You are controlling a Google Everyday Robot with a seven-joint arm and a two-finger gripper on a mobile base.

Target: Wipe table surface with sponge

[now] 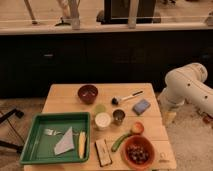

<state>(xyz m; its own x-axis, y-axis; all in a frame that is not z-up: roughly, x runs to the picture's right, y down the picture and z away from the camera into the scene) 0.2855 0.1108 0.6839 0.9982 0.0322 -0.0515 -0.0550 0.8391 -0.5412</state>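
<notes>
The table surface (65, 101) is a light wooden plank top in the middle of the camera view. The sponge (141, 106), a small blue pad, lies on its right side, near the right edge. My white arm (186, 86) bends down just beyond the table's right edge. My gripper (169, 116) hangs well above table height beside that edge, to the right of the sponge and apart from it. It holds nothing that I can see.
A green tray (30, 145) at front left holds a grey-blue cloth (65, 142), a fork and a yellow item. A dark bowl (88, 93), a brush (126, 97), three small cups (103, 120), a black-and-white block (102, 151) and an orange bowl (138, 151) stand around.
</notes>
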